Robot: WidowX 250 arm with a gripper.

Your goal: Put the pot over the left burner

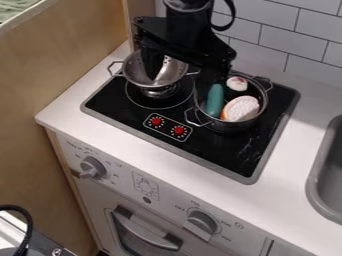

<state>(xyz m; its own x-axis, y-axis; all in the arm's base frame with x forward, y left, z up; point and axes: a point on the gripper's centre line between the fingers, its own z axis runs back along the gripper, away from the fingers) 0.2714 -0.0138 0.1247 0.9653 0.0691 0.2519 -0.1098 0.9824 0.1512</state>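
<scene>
In the camera view, the black robot arm (190, 17) comes in from the top edge, and its gripper (184, 77) hangs above the back part of the toy stove (224, 156). The gripper's two fingers appear to be spread apart, one before the colander and the other beside the pot, although the dark shapes mix together there. The pot (230, 125), which is metal and has two wire handles, stands upright on the right side of the stove. Inside it are a long teal piece (214, 100), a small round white piece with a reddish middle (237, 83), and a pale piece with an orange edge (242, 108), which lies nearest to the front. The left burner (160, 104) is occupied: a metal colander (135, 75) with side handles is over it, so this is what stands in the way of the pot. The colander and the pot are close to each other, with the colander's right handle pointing toward the pot. In front of them, two red dials (167, 127) are in a framed patch of the black stove top. The stove is set into a white counter (70, 110), between a wooden panel (50, 65) on the left and a grey sink (312, 185) on the right. White wall tiles (267, 42) rise behind. Below the counter are two grey knobs (201, 224) and an oven handle (140, 232), and a black cable (28, 227) bends at the lower left.
</scene>
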